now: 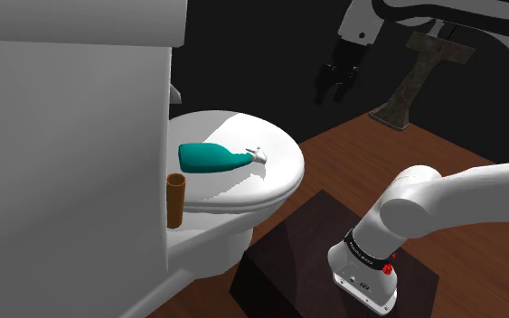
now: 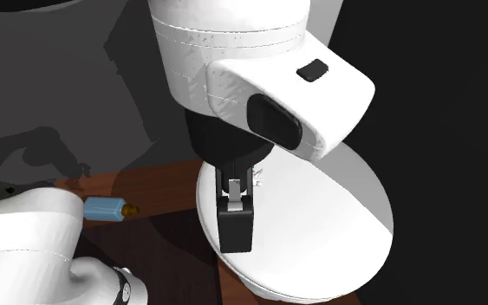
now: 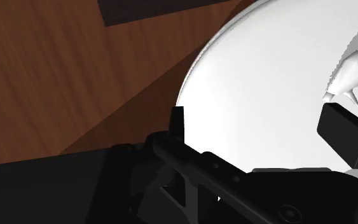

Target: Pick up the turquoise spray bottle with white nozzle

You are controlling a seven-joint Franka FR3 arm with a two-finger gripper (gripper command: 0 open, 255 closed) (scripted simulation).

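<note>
Spray bottle (image 1: 209, 158) on lid (image 1: 279, 178) near tube (image 1: 175, 201)

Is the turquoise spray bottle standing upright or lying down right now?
Lying on its side: the spray bottle rests lengthwise on the closed toilet lid, white nozzle toward the shoulder view's right.

spray bottle (image 1: 209, 158): blue-green body
nozzle (image 1: 258, 157): white
toilet lid (image 1: 279, 181): plain white, with soft grey shadows
toilet tank (image 1: 62, 135): plain pale grey
tube (image 1: 175, 201): brown
floor (image 1: 352, 167): reddish brown wood with darker streaks
stand (image 1: 288, 262): very dark brown, almost black
arm (image 1: 460, 194): white with dark joints
button (image 1: 389, 268): red
jaws: black with a light grey part
small bottle (image 2: 105, 208): light blue with a brown tip
</note>
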